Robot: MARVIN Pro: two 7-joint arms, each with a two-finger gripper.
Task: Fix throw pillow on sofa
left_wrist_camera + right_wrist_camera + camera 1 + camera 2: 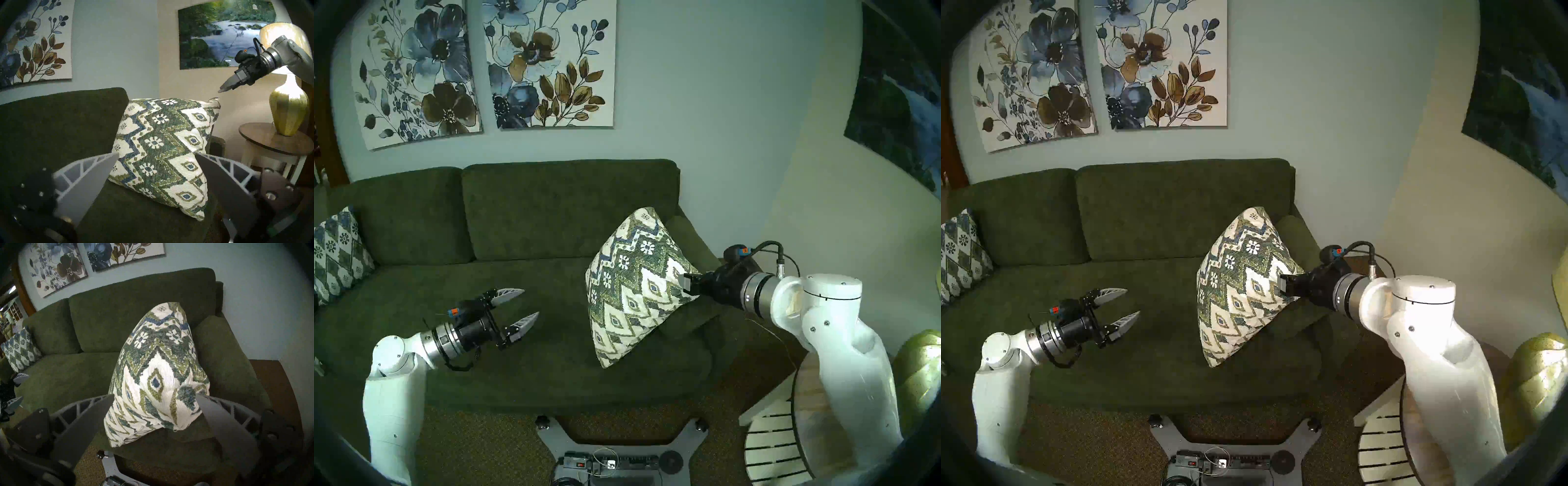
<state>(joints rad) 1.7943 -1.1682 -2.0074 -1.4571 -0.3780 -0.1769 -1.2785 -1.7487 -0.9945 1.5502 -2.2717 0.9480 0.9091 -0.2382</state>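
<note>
The throw pillow (633, 288) (1239, 288), cream with green and blue zigzags, stands tilted at the right end of the dark green sofa (551, 217) (1161, 210), leaning on the right armrest (690, 234). My right gripper (686, 284) (155, 394) is open just above the pillow's upper right corner (186, 395); in the left wrist view a small gap shows between the right gripper (226, 86) and the pillow (163, 149). Over the seat cushion, well left of the pillow, my left gripper (530, 302) (157, 153) is open, empty and pointed at it.
A second, bluer patterned pillow (334, 254) leans at the sofa's left end. A round side table (789, 424) (271, 140) with a lit yellow lamp (288, 110) stands right of the sofa, under my right arm. My base (612, 451) sits on carpet in front.
</note>
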